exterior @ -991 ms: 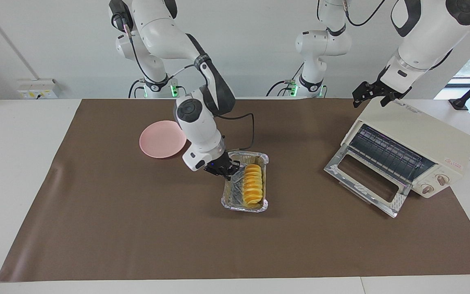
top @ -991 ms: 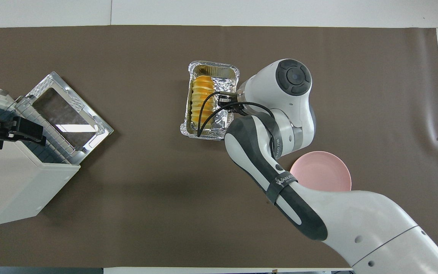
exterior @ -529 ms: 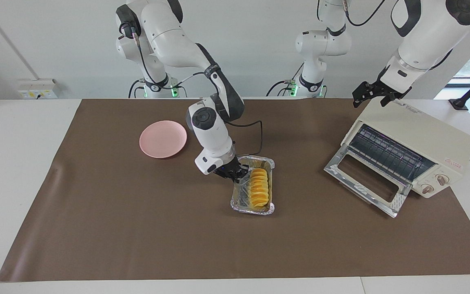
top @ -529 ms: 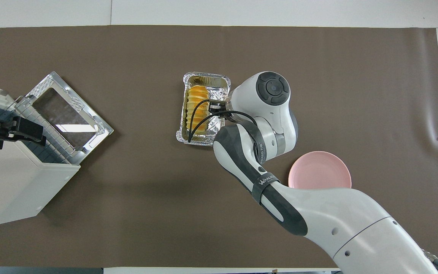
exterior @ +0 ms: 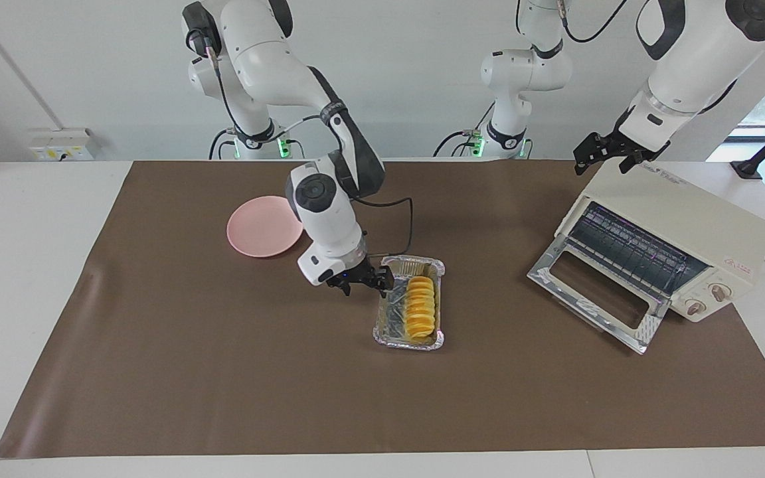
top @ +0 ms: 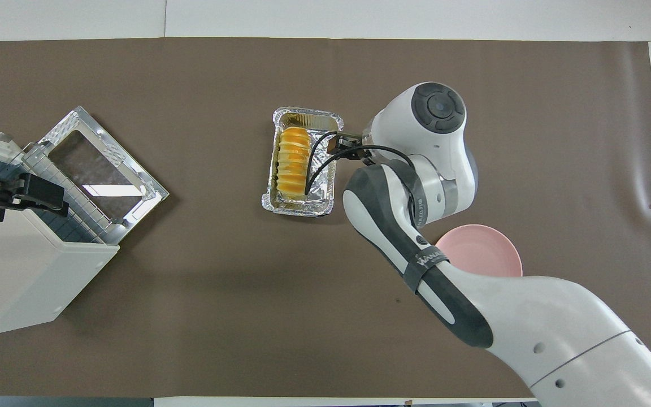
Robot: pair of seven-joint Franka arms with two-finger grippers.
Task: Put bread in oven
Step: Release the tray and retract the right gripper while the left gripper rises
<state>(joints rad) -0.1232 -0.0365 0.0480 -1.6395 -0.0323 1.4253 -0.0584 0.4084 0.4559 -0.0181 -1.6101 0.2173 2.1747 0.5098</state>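
The right gripper (exterior: 362,287) has drawn back off the foil tray (exterior: 383,320), jaws seemingly apart, empty; bread (exterior: 420,307) inside. The left gripper (exterior: 605,154) waits over the oven (exterior: 688,222), jaws wide.

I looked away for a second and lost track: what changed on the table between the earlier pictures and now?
The right gripper slid the foil tray with the bread toward the oven, then let go of the rim and drew back; it now hangs open beside the tray. Unchanged: the oven with its door down, the pink plate, and the left gripper waiting open over the oven.
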